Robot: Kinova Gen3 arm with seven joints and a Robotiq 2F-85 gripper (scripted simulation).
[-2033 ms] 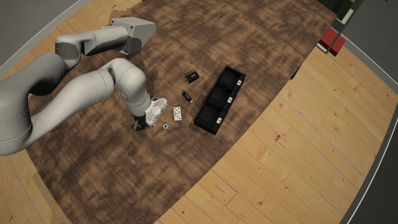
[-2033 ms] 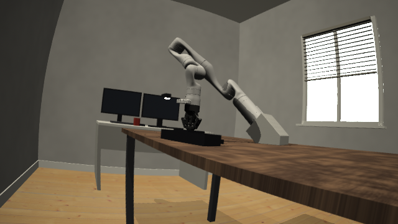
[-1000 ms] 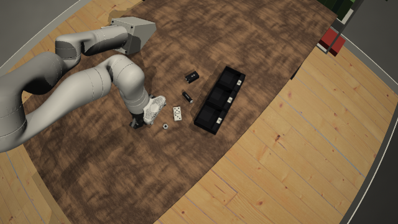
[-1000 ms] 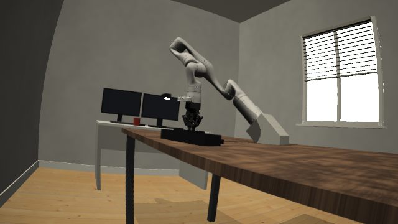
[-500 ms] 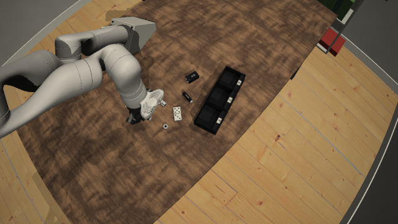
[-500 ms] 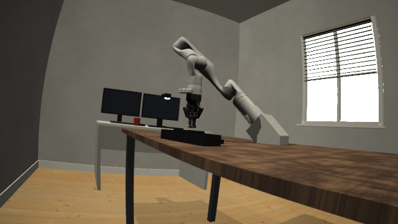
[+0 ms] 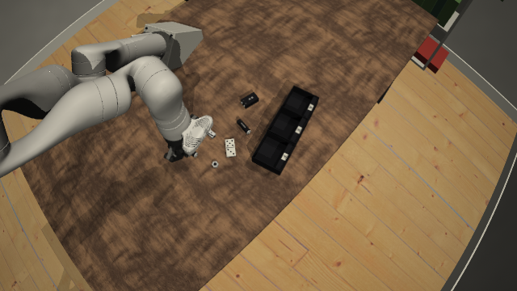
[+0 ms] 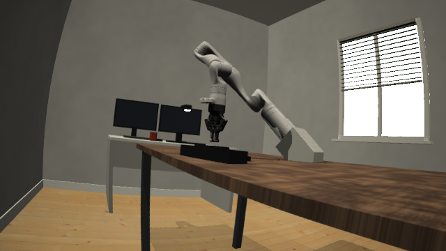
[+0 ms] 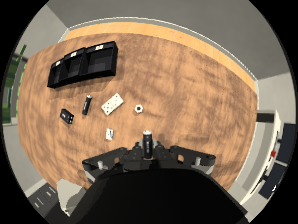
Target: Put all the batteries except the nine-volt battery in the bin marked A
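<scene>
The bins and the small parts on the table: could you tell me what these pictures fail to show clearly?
- Bin labels: too small to read, top view.
- Gripper fingertips: hidden under the wrist, top view.
- Held battery: most but not all of it shows between the fingers, wrist view.
- Loose battery, domino, nut: behind the bins, exterior view.

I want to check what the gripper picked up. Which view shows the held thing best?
The wrist view: a dark cylinder with a pale tip, likely a battery, stands between the fingers of the gripper. In the top view the arm hides it. In the exterior view the gripper is too small to show it.
</scene>
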